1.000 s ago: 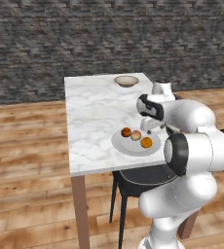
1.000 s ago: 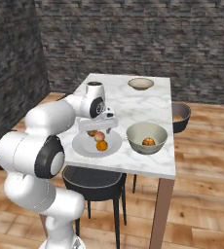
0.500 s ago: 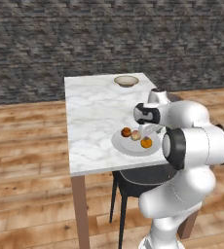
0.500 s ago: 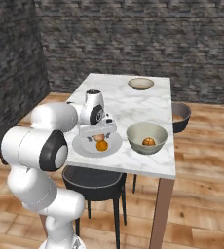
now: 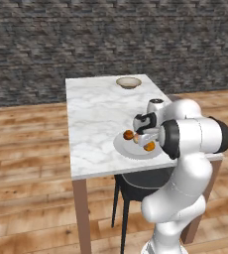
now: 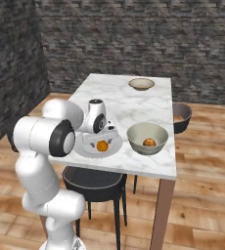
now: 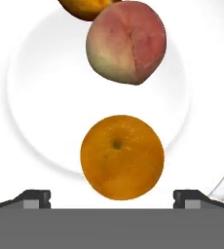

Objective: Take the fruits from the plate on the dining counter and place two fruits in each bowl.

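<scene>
So the orange (image 7: 121, 156) sits on the plate (image 7: 31, 121), right between the two fingertips (image 7: 35, 198), with a peach (image 7: 126, 42) just past it and a sliver of another orange fruit (image 7: 84, 8) at the top edge of the hand view. The fingers (image 6: 101, 139) are spread wide either side of the orange and aren't touching it, so nothing is gripped yet. From the left you can see a reddish-brown fruit (image 5: 128, 134) on the plate's far side too. The plate sits near the bench (image 5: 93, 116) edge closest to the robot. Progress-wise: the near bowl (image 6: 147, 138) just beside the plate already has one orange fruit (image 6: 148, 142) in it, and the far bowl (image 6: 141, 84) at the other end of the bench looks empty as far as I can tell. So I'd call it roughly a quarter done, three fruits left to move, and this orange looks like the next pick. No brands, labels or writing anywhere that I can read.
</scene>
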Motion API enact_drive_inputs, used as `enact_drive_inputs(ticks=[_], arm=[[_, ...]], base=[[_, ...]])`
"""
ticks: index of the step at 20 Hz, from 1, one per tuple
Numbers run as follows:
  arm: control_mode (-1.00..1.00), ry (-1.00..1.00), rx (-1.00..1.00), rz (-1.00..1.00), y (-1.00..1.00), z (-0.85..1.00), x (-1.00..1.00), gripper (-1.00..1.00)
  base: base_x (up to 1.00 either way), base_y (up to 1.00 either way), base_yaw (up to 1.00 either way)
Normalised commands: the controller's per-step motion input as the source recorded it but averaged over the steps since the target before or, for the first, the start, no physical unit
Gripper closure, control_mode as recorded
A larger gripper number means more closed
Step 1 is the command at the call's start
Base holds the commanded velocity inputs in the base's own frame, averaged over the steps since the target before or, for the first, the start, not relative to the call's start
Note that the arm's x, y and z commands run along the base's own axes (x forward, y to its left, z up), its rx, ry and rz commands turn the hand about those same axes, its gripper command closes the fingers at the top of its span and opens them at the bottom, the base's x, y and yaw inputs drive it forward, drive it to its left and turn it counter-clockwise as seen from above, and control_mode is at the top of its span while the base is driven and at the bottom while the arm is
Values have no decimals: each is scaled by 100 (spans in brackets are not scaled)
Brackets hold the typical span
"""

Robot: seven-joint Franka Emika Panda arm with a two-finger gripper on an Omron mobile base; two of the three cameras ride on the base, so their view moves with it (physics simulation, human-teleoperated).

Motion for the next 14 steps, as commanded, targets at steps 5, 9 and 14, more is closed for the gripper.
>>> enact_drive_inputs(ticks=[5,9,14], arm=[[-100,0,0,1,0,-10,32,-100],[-100,0,0,0,0,-8,16,-100],[-100,4,3,0,0,-18,0,-100]], base=[[0,0,0],[0,0,0],[0,0,0]])
